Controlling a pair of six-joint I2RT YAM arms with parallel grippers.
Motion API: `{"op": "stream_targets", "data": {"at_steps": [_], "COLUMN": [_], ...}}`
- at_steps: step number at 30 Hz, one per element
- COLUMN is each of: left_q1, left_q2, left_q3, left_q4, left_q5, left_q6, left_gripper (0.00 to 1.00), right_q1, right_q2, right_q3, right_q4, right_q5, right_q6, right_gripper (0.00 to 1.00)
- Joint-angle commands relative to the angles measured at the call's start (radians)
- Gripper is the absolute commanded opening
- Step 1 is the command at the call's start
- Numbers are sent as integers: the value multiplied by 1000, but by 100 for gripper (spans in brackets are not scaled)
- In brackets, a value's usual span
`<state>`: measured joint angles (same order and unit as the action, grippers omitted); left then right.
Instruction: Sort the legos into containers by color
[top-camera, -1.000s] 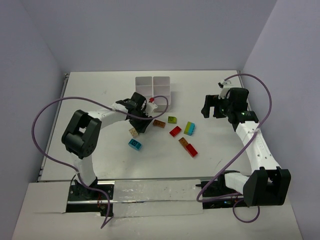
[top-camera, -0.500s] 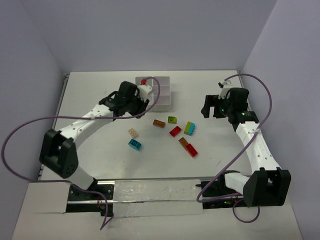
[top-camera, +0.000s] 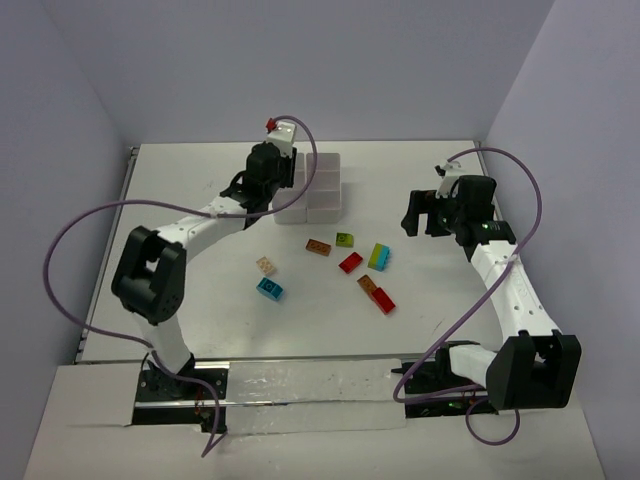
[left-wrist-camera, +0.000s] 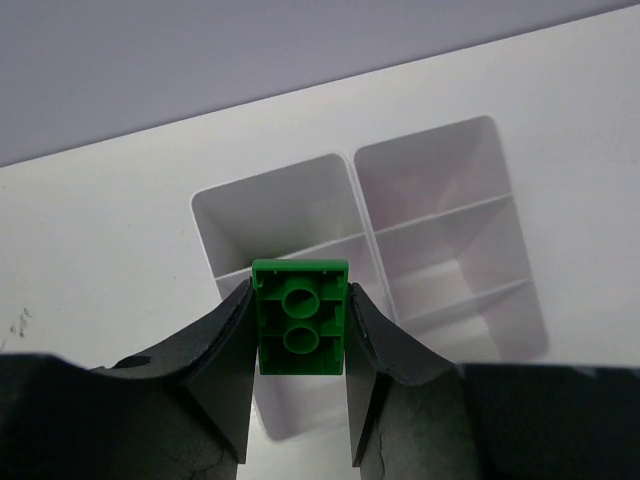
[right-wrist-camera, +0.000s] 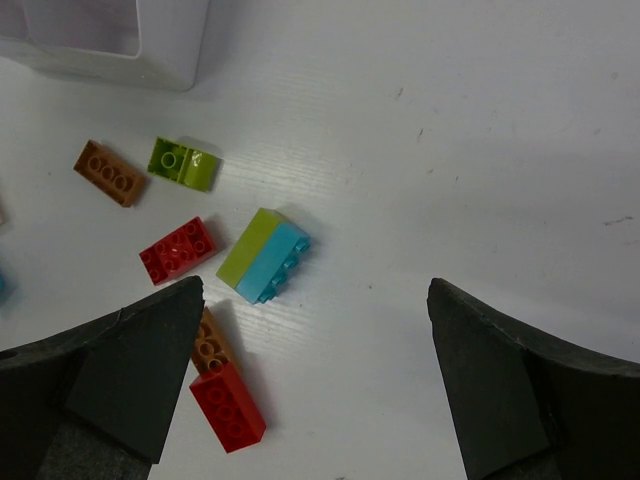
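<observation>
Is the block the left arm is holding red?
No, the brick pinched in the left end effector is plain green, as the left wrist view shows.

Table (top-camera: 330, 330): white and matte. Look closely and you'll spot a few faint dark specks (right-wrist-camera: 420, 131).
Walls (top-camera: 300, 70): pale lilac, closing you in on three sides.
Near edge: a shiny silver strip (top-camera: 300, 385).

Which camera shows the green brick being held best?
The left wrist view: the green brick sits centred and close, clamped in the left end effector, with the white tray beyond it. From above it is hidden; the right wrist view misses it.
</observation>
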<state>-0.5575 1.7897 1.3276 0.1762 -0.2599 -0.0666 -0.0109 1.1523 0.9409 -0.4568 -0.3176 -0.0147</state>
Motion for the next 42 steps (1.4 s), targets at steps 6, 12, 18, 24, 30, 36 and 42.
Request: {"op": "stream_targets", "data": {"at_steps": [6, 12, 18, 24, 30, 36, 42], "left_q1": [6, 8, 12, 16, 29, 31, 36], "left_q2": [182, 247, 251, 262, 268, 235, 137], "left_q3": [183, 209, 173, 166, 178, 167, 146], "left_q4": [293, 307, 308, 300, 259, 229, 147], "left_q5": [-115, -120, -114, -119, -113, -78, -36], "left_q6": [12, 29, 26, 17, -3, -18, -30], "left_gripper": [6, 12, 17, 36, 47, 64, 71], "right_q1": [6, 6, 6, 6, 6, 6, 6], "right_q2": [-4, 3, 10, 12, 7, 9, 14], "right_q3": [22, 19, 20, 15, 17, 18, 24], "right_q4": [24, 27, 26, 26, 24, 24, 26], "right_q5": [16, 14, 11, 9, 12, 9, -4], "right_q6": [8, 5, 6, 7, 5, 9, 13], "right_gripper": [100, 100, 100, 100, 100, 100, 100]}}
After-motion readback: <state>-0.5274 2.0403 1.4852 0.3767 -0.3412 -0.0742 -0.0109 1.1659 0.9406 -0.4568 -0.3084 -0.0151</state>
